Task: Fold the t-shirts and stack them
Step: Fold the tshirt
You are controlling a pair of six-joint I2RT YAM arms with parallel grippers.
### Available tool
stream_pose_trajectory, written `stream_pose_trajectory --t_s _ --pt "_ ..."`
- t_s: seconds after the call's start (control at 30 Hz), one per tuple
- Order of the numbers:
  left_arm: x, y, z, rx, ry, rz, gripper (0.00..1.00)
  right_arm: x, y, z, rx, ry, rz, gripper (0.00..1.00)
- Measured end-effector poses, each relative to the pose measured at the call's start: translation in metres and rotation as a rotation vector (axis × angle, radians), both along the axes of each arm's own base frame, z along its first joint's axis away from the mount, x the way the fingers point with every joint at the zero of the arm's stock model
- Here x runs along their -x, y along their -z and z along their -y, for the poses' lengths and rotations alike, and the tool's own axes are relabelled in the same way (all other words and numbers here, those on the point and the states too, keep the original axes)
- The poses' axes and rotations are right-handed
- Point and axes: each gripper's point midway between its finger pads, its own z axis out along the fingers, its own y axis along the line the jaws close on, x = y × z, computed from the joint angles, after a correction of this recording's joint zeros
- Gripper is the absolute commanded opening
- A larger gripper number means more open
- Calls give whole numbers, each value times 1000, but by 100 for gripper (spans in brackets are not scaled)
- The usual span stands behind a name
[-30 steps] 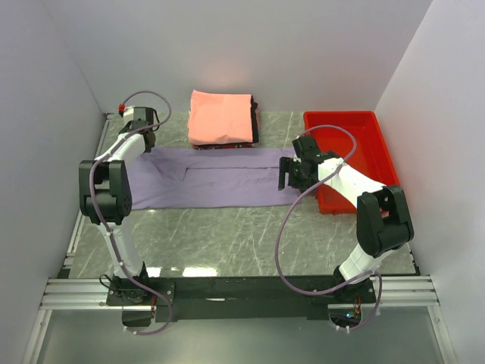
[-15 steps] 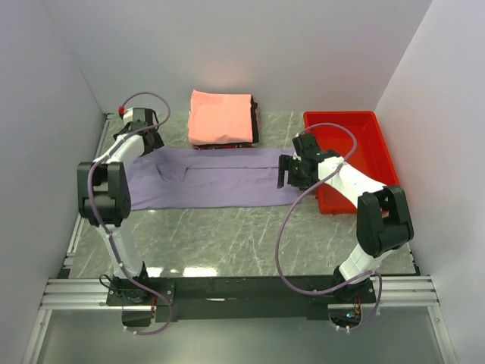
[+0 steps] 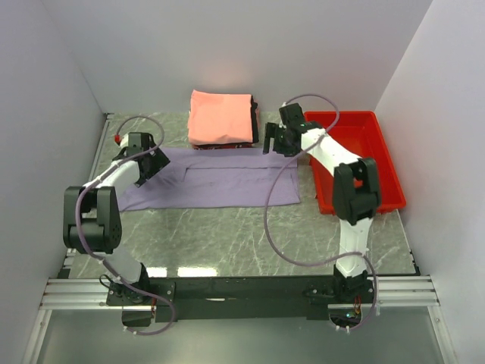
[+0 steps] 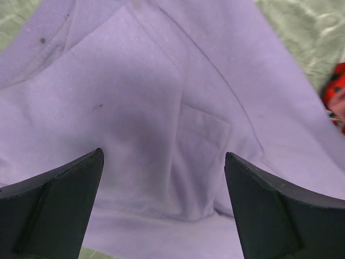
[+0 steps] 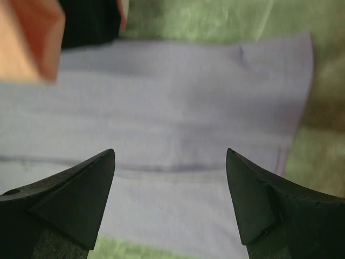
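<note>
The lavender t-shirt (image 3: 208,178) lies flat as a long band across the table's middle. My left gripper (image 3: 149,161) hangs open just above its left end, and cloth (image 4: 161,81) fills the left wrist view between the fingers (image 4: 54,210). My right gripper (image 3: 274,141) stands open over the shirt's back right corner. The right wrist view looks down on the purple cloth (image 5: 178,97). A stack of folded t-shirts with the salmon-pink one (image 3: 220,117) on top sits at the back. A black one (image 5: 89,21) shows beneath the salmon one (image 5: 27,38). My left gripper (image 4: 163,154) and right gripper (image 5: 170,151) hold nothing.
A red plastic tray (image 3: 383,133) stands at the right, with the right arm reaching past its left wall. White walls close in the left, back and right. Bare marble tabletop (image 3: 227,235) lies between the shirt and the arm bases.
The left gripper has opened, let go of the shirt and moved from the back left corner toward me. The right gripper has swung from the shirt's right edge back toward the stack.
</note>
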Motion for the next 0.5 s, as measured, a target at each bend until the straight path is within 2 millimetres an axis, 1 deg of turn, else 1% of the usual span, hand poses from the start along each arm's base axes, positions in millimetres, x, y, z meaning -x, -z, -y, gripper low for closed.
stream_pose_trajectory --t_s 0.07,0.17,0.27,0.33,0.43,0.5 --pt "-1 9 0 5 -7 -17 100 -16 14 -3 11 3 -9 90" --pt "-3 27 0 11 -22 -53 99 -27 38 -5 24 6 -49 89" --pt "-11 42 -3 1 -40 -93 99 -21 60 -4 28 1 -105 90" --pt "-21 40 -4 -4 -47 -87 99 -12 70 -2 29 -4 -138 90" --pt "-35 42 -6 -15 -55 -85 99 -5 71 -3 14 -16 -133 89" --pt "-43 42 -8 -22 -60 -79 99 5 71 -3 -2 -29 -126 89"
